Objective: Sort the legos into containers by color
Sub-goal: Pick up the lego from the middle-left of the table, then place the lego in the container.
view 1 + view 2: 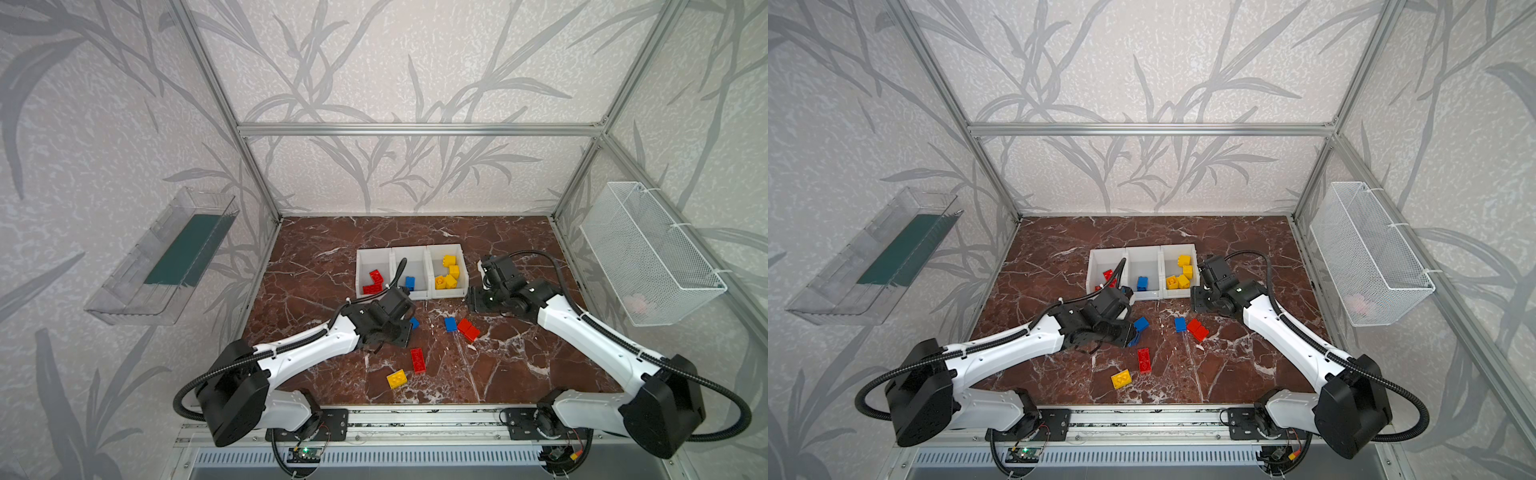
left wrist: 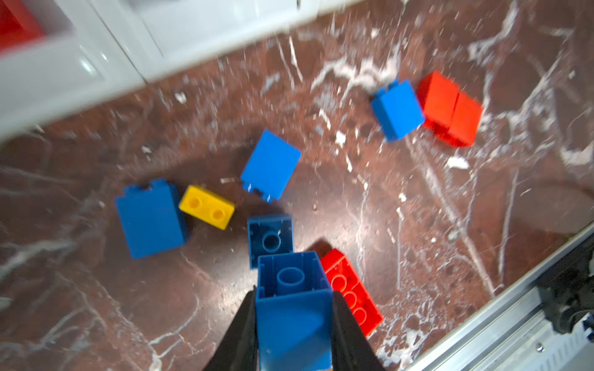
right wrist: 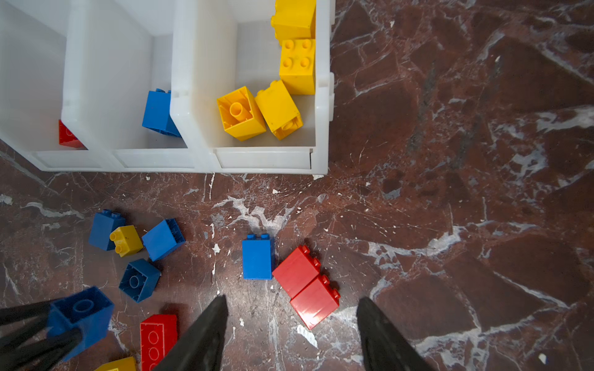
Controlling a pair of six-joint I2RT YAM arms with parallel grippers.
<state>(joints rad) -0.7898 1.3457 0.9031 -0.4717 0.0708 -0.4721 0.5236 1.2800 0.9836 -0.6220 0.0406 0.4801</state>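
Pinched in the left pincer (image 2: 294, 290), a blue brick (image 2: 294, 321) seems raised off the desk (image 2: 96, 305), likely bound for the middle bin (image 3: 109, 64), where one blue lego (image 3: 159, 112) lies. The right pincer (image 3: 292, 299) hangs spread and empty near the red pair (image 3: 305, 286).

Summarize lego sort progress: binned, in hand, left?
Binned: four yellow bricks, one blue brick, some reds. In hand: left gripper shut on a blue block; right gripper open, empty. Left on the table: four loose blues, two loose yellows, three loose reds.
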